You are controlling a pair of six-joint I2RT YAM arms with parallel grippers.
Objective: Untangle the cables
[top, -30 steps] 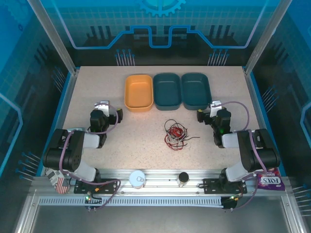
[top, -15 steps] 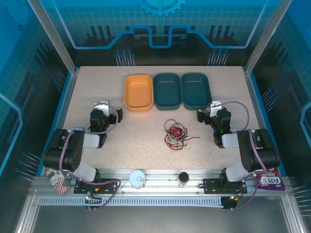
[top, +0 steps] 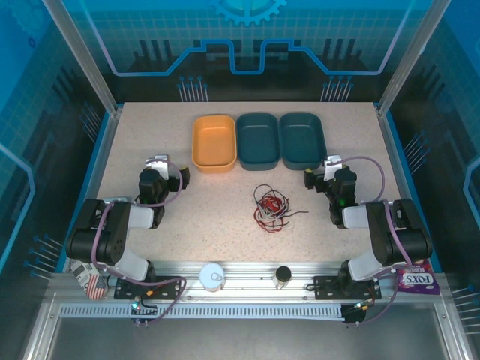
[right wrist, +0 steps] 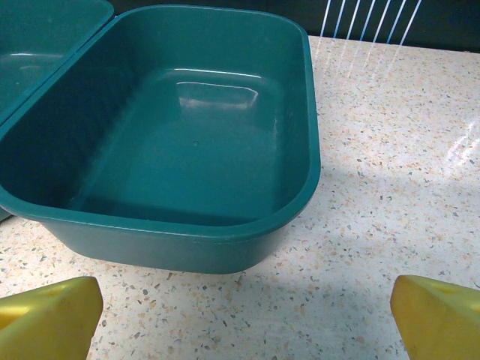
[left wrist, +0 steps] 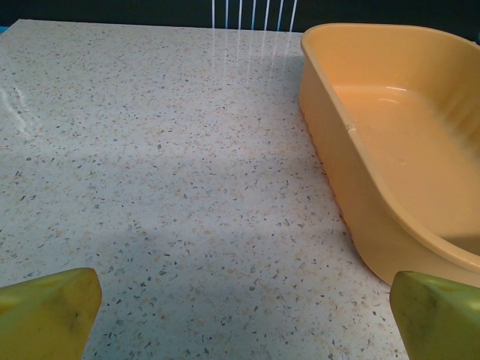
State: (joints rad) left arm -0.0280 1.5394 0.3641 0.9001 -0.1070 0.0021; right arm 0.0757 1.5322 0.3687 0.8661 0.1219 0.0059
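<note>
**Top external view: tangled cables lie loose near the middle of the surface, neither hand on them**

You have one small knot of thin red, black and pale wires lying on the speckled stone-look surface. It sits a little right of centre and closer to the near edge than to the far one. A single dark strand trails out of the knot toward the right edge. Nothing touches the bundle.

Along the far edge stands a row of three rounded plastic tubs, side by side and touching. The orange tub is on the left, the middle teal tub comes next, and the right teal tub ends the row. The knot lies in front of the two teal ones, well apart from them.

Your left hand is released. In the left wrist view its yellow fingertips stand wide at the bottom corners with only bare surface between them. The orange tub sits ahead of it and to the right.

Your right hand is released as well. In the right wrist view its yellow fingertips are spread wide over bare surface, with the right teal tub straight ahead. A corner of the middle teal tub shows at the upper left.

From above, the two arms are folded back near the left and right edges, with the knot lying between them.
</note>
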